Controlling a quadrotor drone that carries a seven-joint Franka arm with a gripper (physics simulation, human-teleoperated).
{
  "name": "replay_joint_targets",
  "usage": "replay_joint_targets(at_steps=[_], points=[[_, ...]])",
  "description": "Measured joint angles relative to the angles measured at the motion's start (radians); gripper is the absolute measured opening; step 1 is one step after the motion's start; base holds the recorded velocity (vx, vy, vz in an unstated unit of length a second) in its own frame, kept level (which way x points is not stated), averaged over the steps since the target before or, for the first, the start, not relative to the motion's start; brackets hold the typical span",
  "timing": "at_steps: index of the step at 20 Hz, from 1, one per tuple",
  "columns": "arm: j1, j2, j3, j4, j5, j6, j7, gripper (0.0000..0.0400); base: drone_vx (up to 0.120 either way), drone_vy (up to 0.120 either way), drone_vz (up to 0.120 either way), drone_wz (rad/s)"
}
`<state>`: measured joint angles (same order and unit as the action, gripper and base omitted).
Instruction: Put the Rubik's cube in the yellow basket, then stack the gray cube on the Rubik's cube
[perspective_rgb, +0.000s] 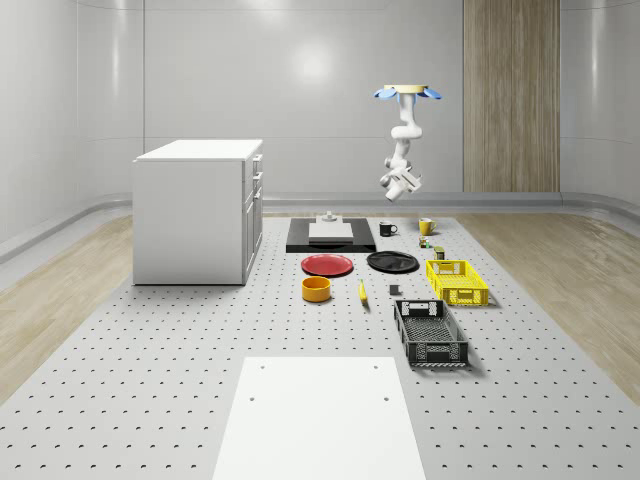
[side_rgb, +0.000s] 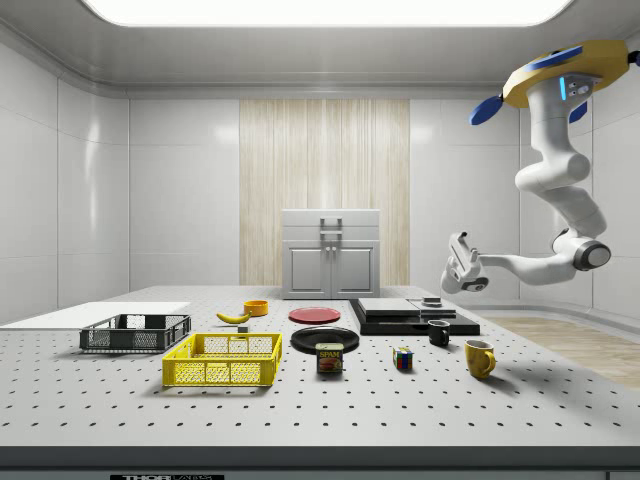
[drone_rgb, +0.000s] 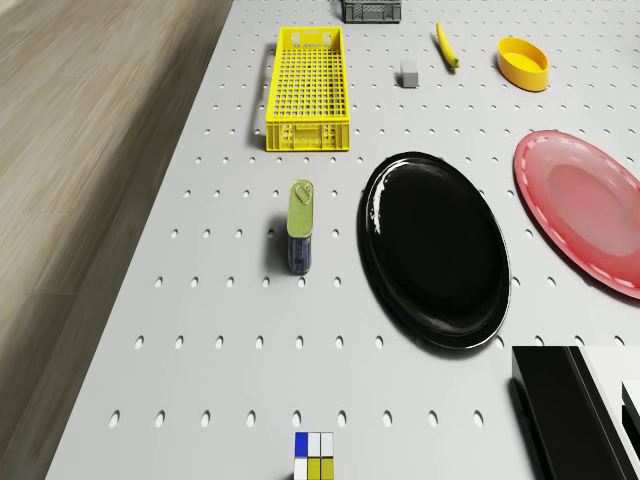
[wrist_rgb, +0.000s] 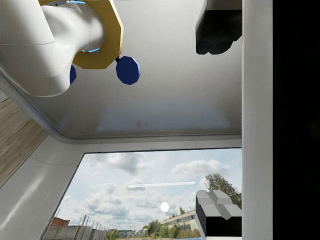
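Note:
The Rubik's cube (side_rgb: 403, 359) (drone_rgb: 315, 457) (perspective_rgb: 424, 241) sits on the table near a tin can (drone_rgb: 301, 226). The yellow basket (perspective_rgb: 457, 281) (side_rgb: 225, 359) (drone_rgb: 308, 88) stands empty further toward the table's front. The small gray cube (drone_rgb: 408, 73) (perspective_rgb: 394, 290) lies beside the basket, apart from it. My drone (perspective_rgb: 408, 92) (side_rgb: 570, 75) hovers high over the far right part of the table. The arm hangs below it, holding the gripper (perspective_rgb: 402, 184) (side_rgb: 460, 262) (wrist_rgb: 218, 122) well above the mugs and tilted upward. It is open and holds nothing, its fingers (wrist_rgb: 217, 30) standing wide apart.
A black plate (drone_rgb: 435, 247), red plate (drone_rgb: 585, 210), orange bowl (drone_rgb: 524, 62) and banana (drone_rgb: 447, 45) lie mid-table. A black basket (perspective_rgb: 430, 333) sits in front of the yellow one. A yellow mug (side_rgb: 479, 357), black mug (side_rgb: 438, 332) and white cabinet (perspective_rgb: 198, 210) also stand here.

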<state>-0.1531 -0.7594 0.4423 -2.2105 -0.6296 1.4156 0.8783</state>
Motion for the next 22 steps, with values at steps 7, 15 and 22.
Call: replay_joint_targets(at_steps=[7,15,22], points=[[-0.246,-0.093,0.428,-0.415,-0.759,-0.012,0.232,0.04,0.12,0.0,0.0,0.0],[-0.644,-0.195,0.697,-0.654,-1.259,-0.182,0.531,0.04,0.12,0.0,0.0,0.0],[-0.81,-0.26,0.778,-0.683,-1.347,-0.247,0.64,0.04,0.12,0.0,0.0,0.0]])
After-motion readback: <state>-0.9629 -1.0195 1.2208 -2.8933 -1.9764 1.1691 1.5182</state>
